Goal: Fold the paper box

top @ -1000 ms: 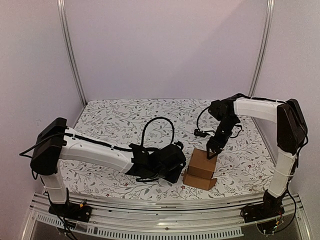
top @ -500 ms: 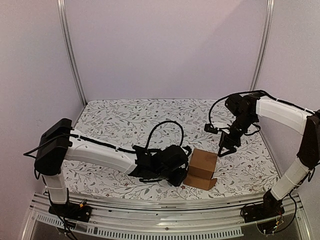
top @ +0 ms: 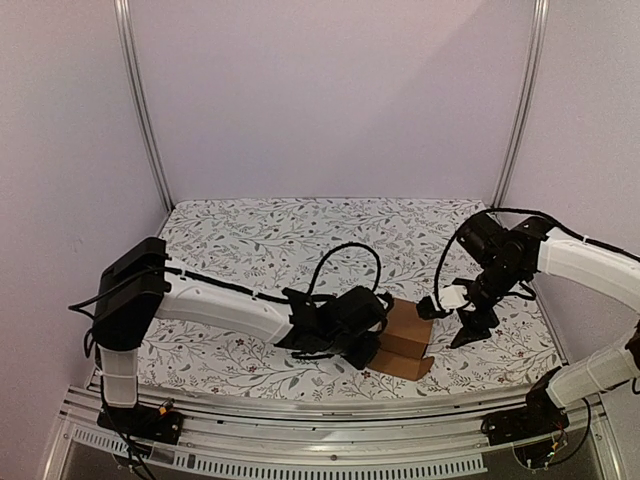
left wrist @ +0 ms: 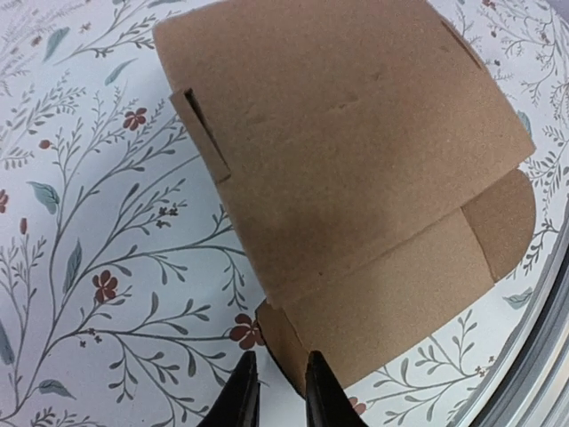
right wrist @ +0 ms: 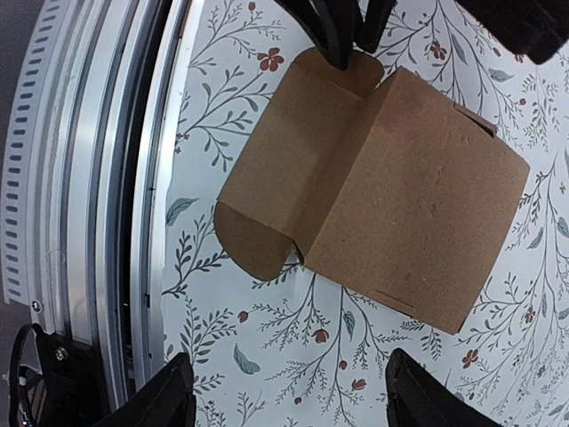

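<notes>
The paper box is a brown cardboard cube, partly folded, on the flowered cloth near the front edge. Its lid panel lies flat toward the rail, with rounded side flaps sticking out. My left gripper is low at the box's left front corner. In the left wrist view its jaws stand narrowly apart, and the corner of a side flap reaches just in between the tips. My right gripper hangs to the right of the box, open wide with only cloth between its fingers.
The metal rail of the table's front edge runs close beside the flat lid panel. The left arm's black cable loops above its wrist. Side posts and a plain wall close off the back.
The right arm has swung from just above the box out to its right and higher. The left gripper has slid right up to the box's corner, and its jaws have narrowed.
</notes>
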